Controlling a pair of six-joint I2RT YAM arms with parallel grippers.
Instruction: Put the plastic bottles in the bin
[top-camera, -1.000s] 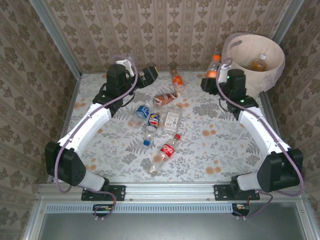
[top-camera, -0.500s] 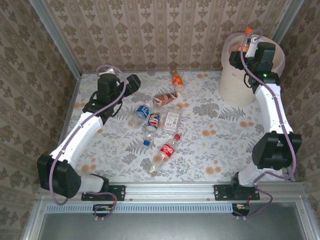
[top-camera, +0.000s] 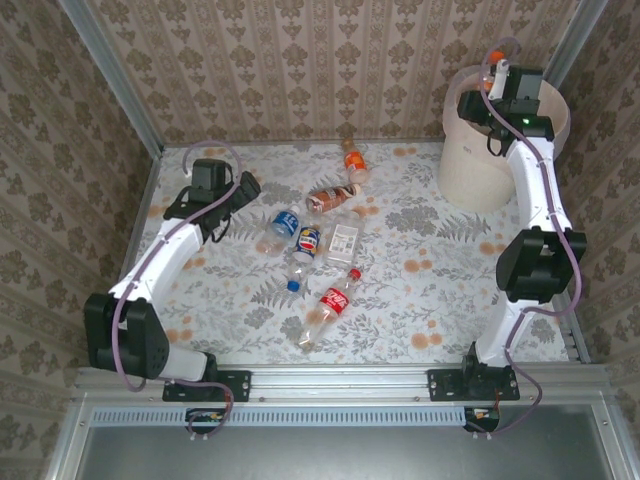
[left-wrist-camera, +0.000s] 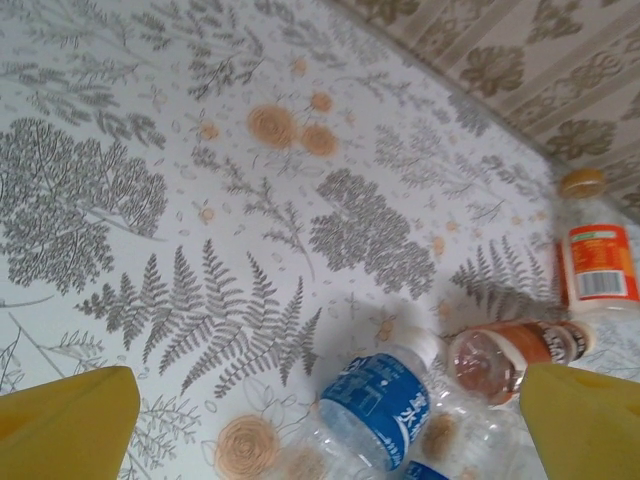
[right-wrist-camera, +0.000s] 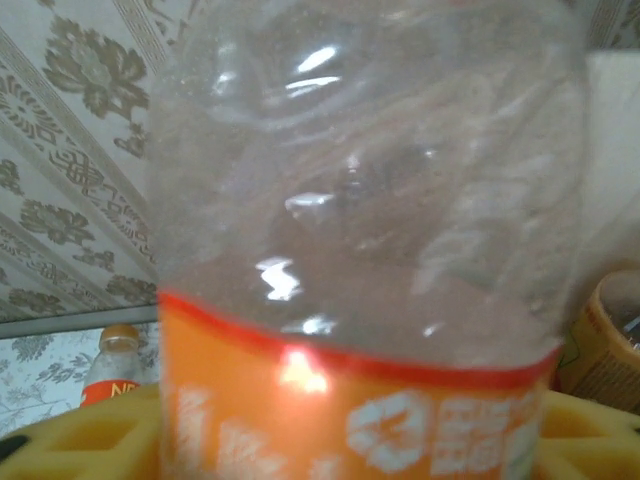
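Note:
Over the cream bin (top-camera: 470, 172) my right gripper (top-camera: 488, 92) holds an upright clear bottle with an orange label (right-wrist-camera: 370, 300); its orange cap (top-camera: 495, 57) sticks up above the rim. In the right wrist view that bottle sits between the yellow fingers (right-wrist-camera: 90, 440), blurred. My left gripper (top-camera: 245, 188) hangs open above the table, empty, its yellow fingers (left-wrist-camera: 65, 425) wide apart. Ahead of it lie a blue-label bottle (left-wrist-camera: 385, 400), a brown one (left-wrist-camera: 510, 352) and an orange-label one (left-wrist-camera: 597, 260).
More bottles lie mid-table: a blue-and-red one (top-camera: 306, 243) with a blue cap (top-camera: 297, 272), a red-label one (top-camera: 330, 300), and a flat clear pack (top-camera: 343, 241). Wallpapered walls close in the back and sides. The bin stands in the far right corner.
My right arm has carried the orange-label bottle from beside the bin up over the bin's mouth. My left arm has drawn back to the left, still open.

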